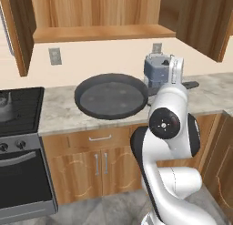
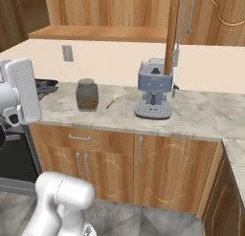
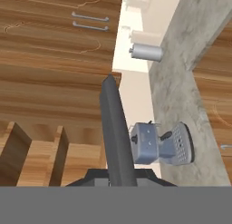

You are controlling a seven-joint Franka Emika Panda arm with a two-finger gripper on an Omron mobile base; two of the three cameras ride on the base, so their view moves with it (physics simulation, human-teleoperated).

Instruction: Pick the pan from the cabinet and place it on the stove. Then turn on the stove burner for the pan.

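Pan (image 1: pixel 110 95) handle clamped between jaws

pan handle (image 3: pixel 115 132), coffee machine (image 3: pixel 158 143), countertop (image 3: pixel 181 73)

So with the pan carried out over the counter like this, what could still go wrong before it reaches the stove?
1. The pincer, shut on the handle, holds the pan partway along that long thin handle, so the pan may sag or twist in the grip.
2. The coffee machine sits close behind the arm; a swing could clip it.
3. The kettle already sits on the stove, so the pan could bump it when landing.
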